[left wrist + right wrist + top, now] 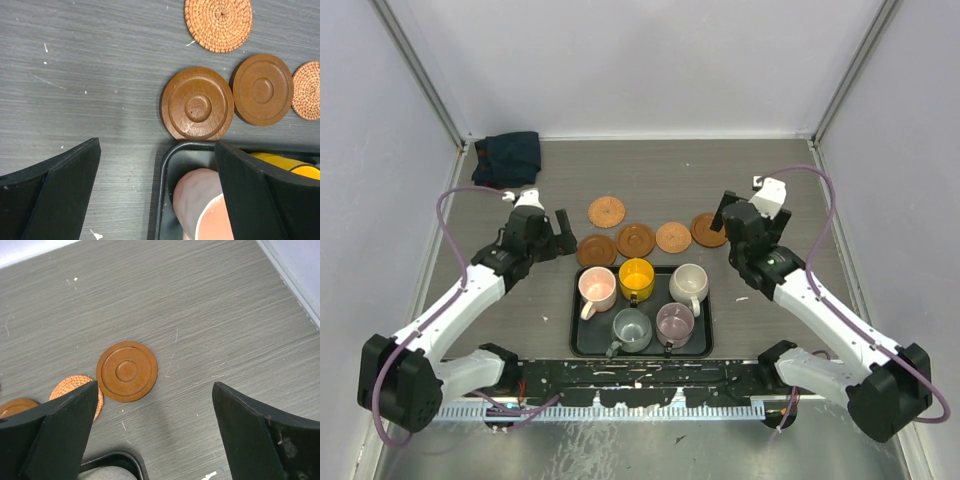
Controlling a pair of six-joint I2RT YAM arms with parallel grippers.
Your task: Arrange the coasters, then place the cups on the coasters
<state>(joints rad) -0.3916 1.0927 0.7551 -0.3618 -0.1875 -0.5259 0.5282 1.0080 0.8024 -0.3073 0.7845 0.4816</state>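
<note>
Several round coasters lie in a loose row behind the black tray (582, 340): a woven one (606, 211), a dark wooden one (597, 250), another wooden one (635, 239), a woven one (673, 237) and a wooden one (708, 229). Several cups stand in the tray: pink (597, 288), yellow (636, 278), cream (688, 283), grey-teal (631, 328), mauve (674, 322). My left gripper (560, 232) hovers open by the tray's far-left corner, over bare table and near a wooden coaster (197, 104). My right gripper (725, 215) hangs open and empty just right of a wooden coaster (127, 371).
A dark blue cloth (508, 157) lies bunched in the back-left corner. Pale walls close the table at the back and both sides. The tray's corner (120, 460) shows at the bottom of the right wrist view.
</note>
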